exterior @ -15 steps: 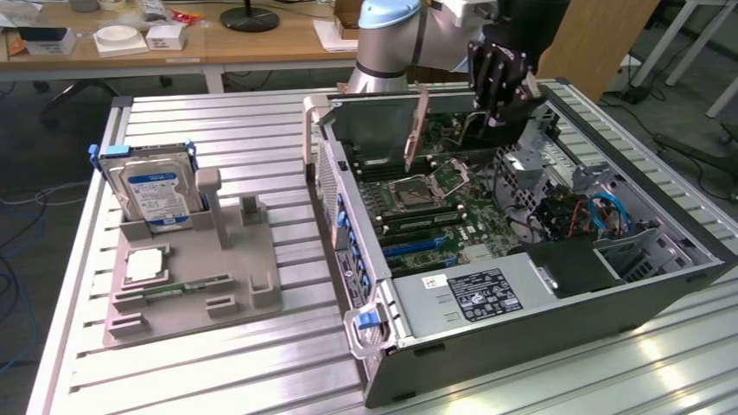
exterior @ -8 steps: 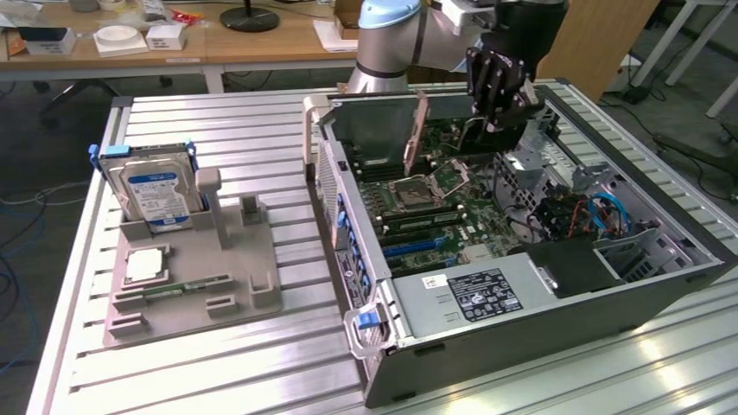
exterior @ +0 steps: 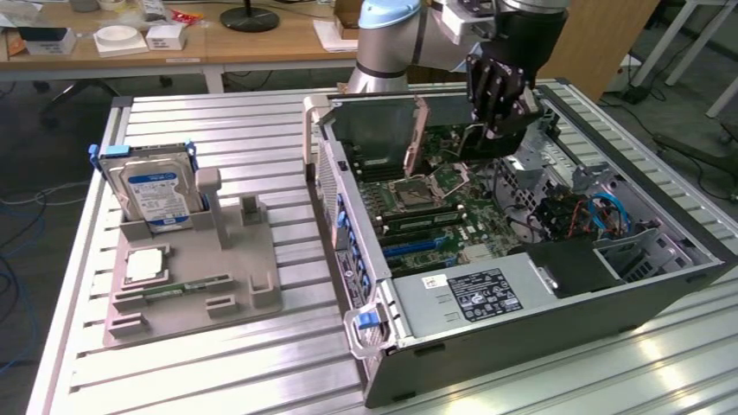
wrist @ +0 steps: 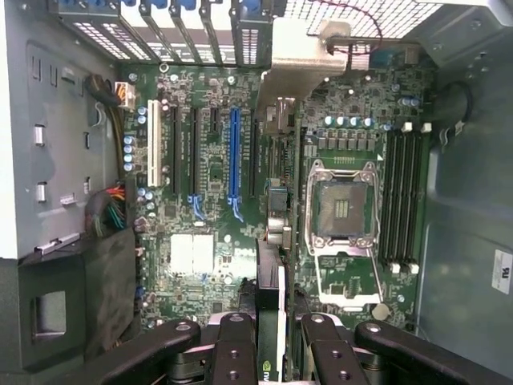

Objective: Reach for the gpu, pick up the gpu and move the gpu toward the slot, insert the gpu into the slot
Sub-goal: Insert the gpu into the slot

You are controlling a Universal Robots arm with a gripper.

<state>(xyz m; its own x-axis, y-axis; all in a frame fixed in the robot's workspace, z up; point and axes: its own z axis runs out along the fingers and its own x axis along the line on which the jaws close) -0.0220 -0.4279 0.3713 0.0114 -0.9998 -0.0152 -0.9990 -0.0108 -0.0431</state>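
My gripper (exterior: 499,104) hangs inside the open computer case (exterior: 645,285), shut on the gpu (exterior: 448,125). The gpu is a thin card with a pale metal bracket (exterior: 417,138) at its end toward the case's rear panel. In the wrist view the gpu (wrist: 272,265) runs edge-on out from between the black fingers (wrist: 236,345), with its bracket (wrist: 304,60) at the far end. It floats above the motherboard (wrist: 200,249). Its edge lies off to the CPU socket's side of the black slot (wrist: 253,152) beside the blue slot (wrist: 234,160). It does not touch the slot.
The CPU socket (wrist: 341,208) and the memory slots (wrist: 405,192) lie close beside the card. A power supply (exterior: 485,294) fills the case's near corner. At the exterior view's left, a grey fixture (exterior: 219,259) holds a blue-labelled hard drive (exterior: 155,186) and a memory stick (exterior: 185,285).
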